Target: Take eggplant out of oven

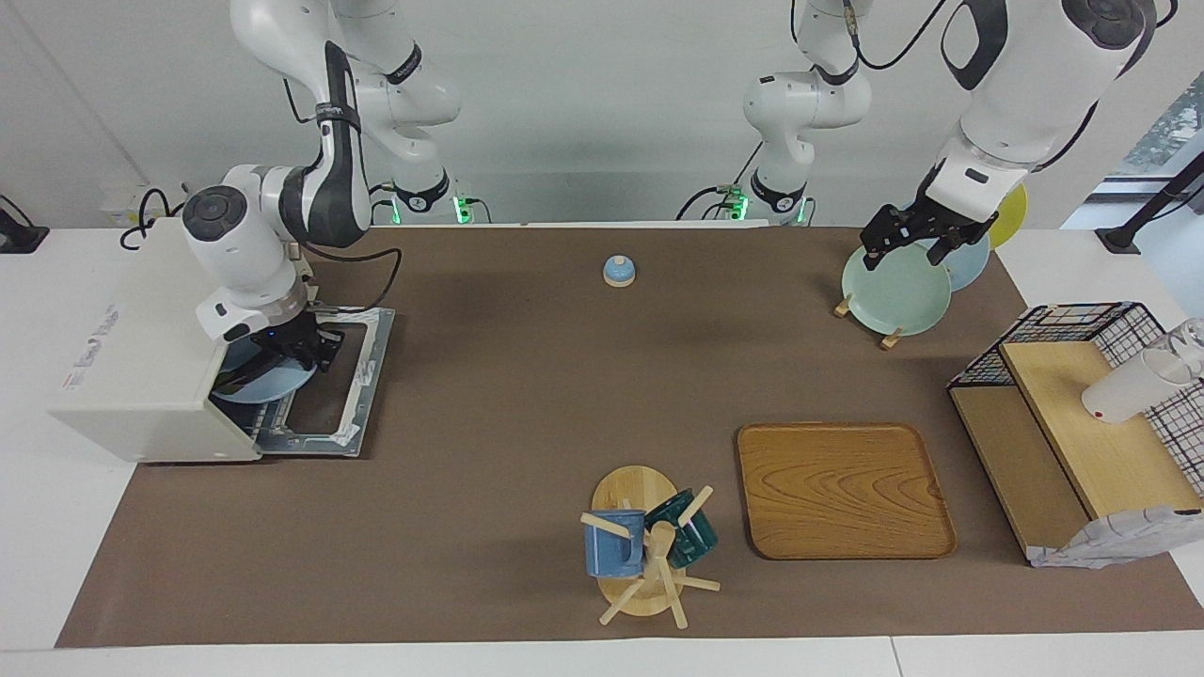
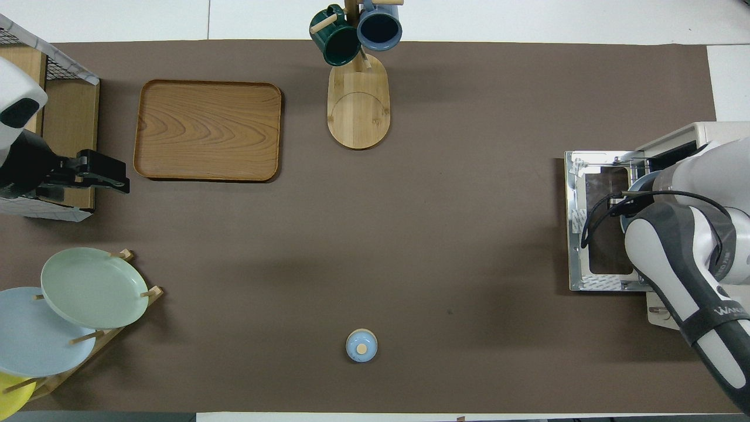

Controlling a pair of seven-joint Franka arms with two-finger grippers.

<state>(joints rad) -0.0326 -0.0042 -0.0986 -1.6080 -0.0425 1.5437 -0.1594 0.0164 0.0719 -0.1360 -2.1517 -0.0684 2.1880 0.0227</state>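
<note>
The cream-white oven (image 1: pixel 132 376) stands at the right arm's end of the table, its door (image 1: pixel 356 376) folded down flat on the mat. A pale blue plate (image 1: pixel 261 390) sits in the oven mouth. Across it lies a dark slim strip that looks like the eggplant (image 1: pixel 246 378), mostly covered. My right gripper (image 1: pixel 299 355) is down at the oven mouth over that plate. In the overhead view the right arm hides it, and only the door (image 2: pixel 577 234), the oven top (image 2: pixel 691 138) and a bit of the plate's rim show. My left gripper (image 1: pixel 908 243) waits open in the air beside the plate rack.
A plate rack with a green plate (image 1: pixel 894 287) stands near the left arm's base. A wire basket shelf (image 1: pixel 1072 414) holding a white cup (image 1: pixel 1129 390) fills the left arm's end. A wooden tray (image 1: pixel 842 489), a mug tree (image 1: pixel 649 545) and a small blue lid (image 1: pixel 618 271) lie mid-table.
</note>
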